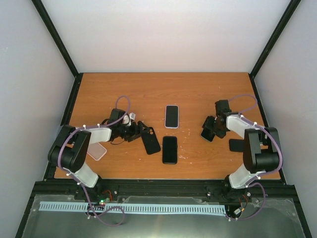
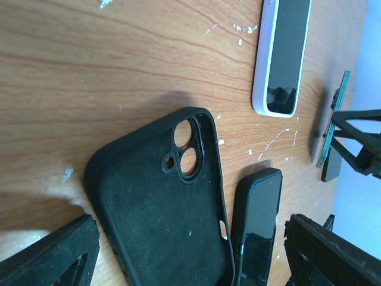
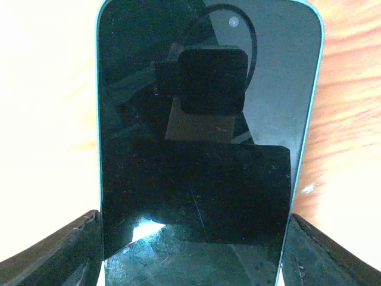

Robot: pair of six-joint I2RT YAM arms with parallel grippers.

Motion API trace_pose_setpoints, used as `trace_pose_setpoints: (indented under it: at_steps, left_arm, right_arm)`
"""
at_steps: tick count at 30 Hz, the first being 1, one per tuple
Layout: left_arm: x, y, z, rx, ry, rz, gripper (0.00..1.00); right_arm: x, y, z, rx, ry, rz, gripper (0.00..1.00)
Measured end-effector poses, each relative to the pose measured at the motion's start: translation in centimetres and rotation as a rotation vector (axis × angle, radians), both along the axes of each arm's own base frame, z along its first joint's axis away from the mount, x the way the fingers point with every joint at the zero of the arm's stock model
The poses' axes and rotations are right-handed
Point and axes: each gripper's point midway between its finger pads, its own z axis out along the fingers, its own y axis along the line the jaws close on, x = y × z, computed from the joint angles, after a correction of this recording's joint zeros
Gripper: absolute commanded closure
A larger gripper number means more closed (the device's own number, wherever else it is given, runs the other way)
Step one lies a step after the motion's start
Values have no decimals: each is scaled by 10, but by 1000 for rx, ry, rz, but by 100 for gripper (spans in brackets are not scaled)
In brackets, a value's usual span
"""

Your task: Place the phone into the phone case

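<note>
Phone case (image 2: 158,226) lies empty, hollow side up, between the wide-spread fingers of the left gripper (image 2: 190,244), which grips nothing. Phone (image 3: 202,149) sits clamped by its edges in the right gripper (image 3: 196,250); carrying it over and seating it remain.

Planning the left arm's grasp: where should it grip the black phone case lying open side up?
From above, pinch the black rubbery phone case by its long wall farthest from the black glass-fronted phone: lying flat, only its raised rim offers hold.
</note>
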Motion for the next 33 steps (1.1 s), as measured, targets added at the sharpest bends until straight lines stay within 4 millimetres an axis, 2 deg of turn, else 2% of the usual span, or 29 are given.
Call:
trace_pose_setpoints:
  at_steps: [4, 10, 15, 19, 26, 33]
  left_arm:
    - [-3, 3, 7, 1, -13, 22, 9]
    - [0, 19, 35, -15, -89, 84, 8]
    - [-6, 40, 37, -25, -80, 144, 8]
    - [-13, 45, 41, -35, -79, 156, 8]
    - [-23, 48, 51, -57, -93, 168, 7]
    - [-28, 54, 64, -56, -122, 188, 7]
  right_arm:
    - [-9, 27, 15, 21, -46, 108, 42]
    - [-10, 73, 63, 63, -206, 261, 43]
    - [-21, 126, 89, 134, -278, 432, 43]
    - [-36, 176, 102, 200, -313, 591, 43]
    - [-61, 245, 99, 293, -311, 795, 43]
    - [-73, 289, 82, 343, -274, 905, 44]
